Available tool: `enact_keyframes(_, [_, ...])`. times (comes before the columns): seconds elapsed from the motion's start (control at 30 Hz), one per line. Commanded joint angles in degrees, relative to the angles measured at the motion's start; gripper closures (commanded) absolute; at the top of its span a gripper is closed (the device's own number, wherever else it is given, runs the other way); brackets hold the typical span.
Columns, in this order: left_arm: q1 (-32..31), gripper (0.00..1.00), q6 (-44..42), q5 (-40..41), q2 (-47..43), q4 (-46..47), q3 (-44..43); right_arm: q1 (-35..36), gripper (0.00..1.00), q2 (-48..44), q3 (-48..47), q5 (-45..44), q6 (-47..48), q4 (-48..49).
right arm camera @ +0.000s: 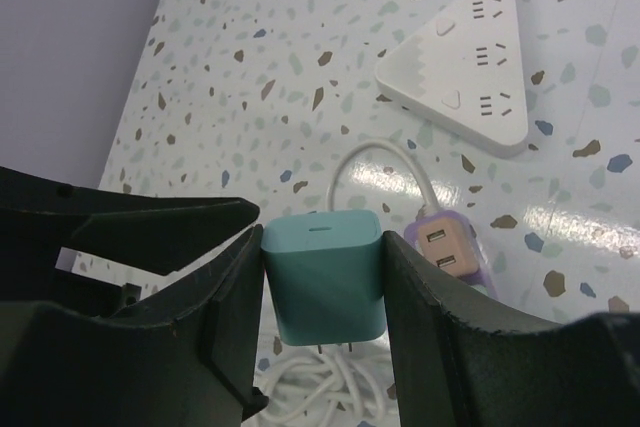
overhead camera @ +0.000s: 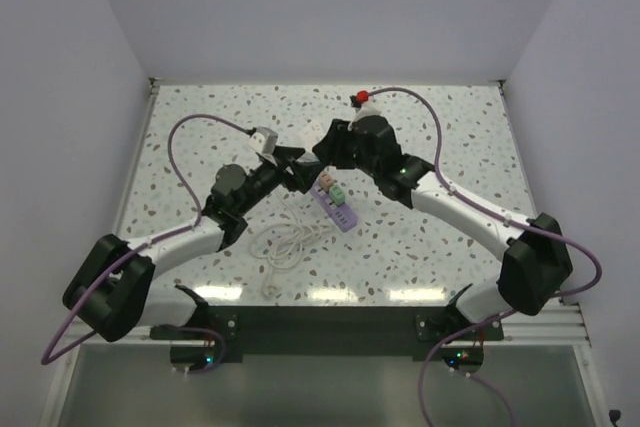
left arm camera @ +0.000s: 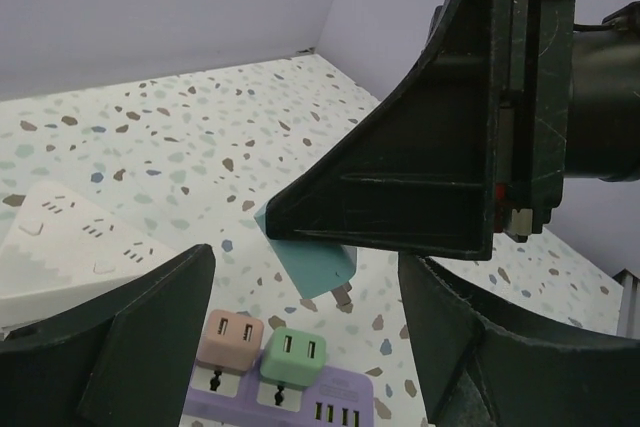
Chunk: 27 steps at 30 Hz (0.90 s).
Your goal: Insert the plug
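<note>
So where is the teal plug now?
The teal plug is clamped in the right gripper, centre of the top view, beside the purple power strip.

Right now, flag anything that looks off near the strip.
Nothing stands out. The plug sits square in the right gripper, not yet in the strip, and the cord lies loosely coiled beside it.

The right gripper [right arm camera: 322,292] clamps a teal plug [right arm camera: 322,267] between its black fingers [right arm camera: 235,287], prongs pointing toward 6 o'clock. At 1 o'clock lies a white triangular power strip [right arm camera: 462,87] on the speckled table [right arm camera: 230,67]. At 3 o'clock, a pink adapter [right arm camera: 450,245] sits in a purple strip [right arm camera: 478,272]. White cable [right arm camera: 375,152] loops between them.
</note>
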State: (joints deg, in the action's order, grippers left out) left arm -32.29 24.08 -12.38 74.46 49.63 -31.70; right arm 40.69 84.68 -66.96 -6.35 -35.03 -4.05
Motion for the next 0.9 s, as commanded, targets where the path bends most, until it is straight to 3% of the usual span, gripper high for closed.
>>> enact_keyframes(0.0, [-0.75, 0.21, 0.71, 0.52, 0.34, 3.2, -1.61, 0.89, 1.0, -3.12, 0.95, -3.32, -2.76, 5.18])
enact_keyframes(0.2, [-1.02, 0.22, 0.8, 0.52, 1.04, 3.28, -2.31, 2.03, 1.0, -3.91, 1.48, -2.79, -3.12, 5.9])
enact_keyframes(0.53, [-1.02, 0.34, 2.29, -1.86, 4.47, 6.18, -3.28, 3.52, 1.0, -6.64, 4.2, -1.65, -4.26, 7.39])
enact_keyframes(0.73, [-1.02, 0.51, 2.64, -3.17, 5.96, 7.33, -4.33, 3.87, 1.0, -6.81, 4.99, -1.03, -4.53, 7.57])
enact_keyframes(0.87, [-1.02, 0.8, 2.82, -5.45, 6.84, 8.21, -4.59, 3.96, 1.0, -7.08, 6.57, -0.33, -4.35, 9.32])
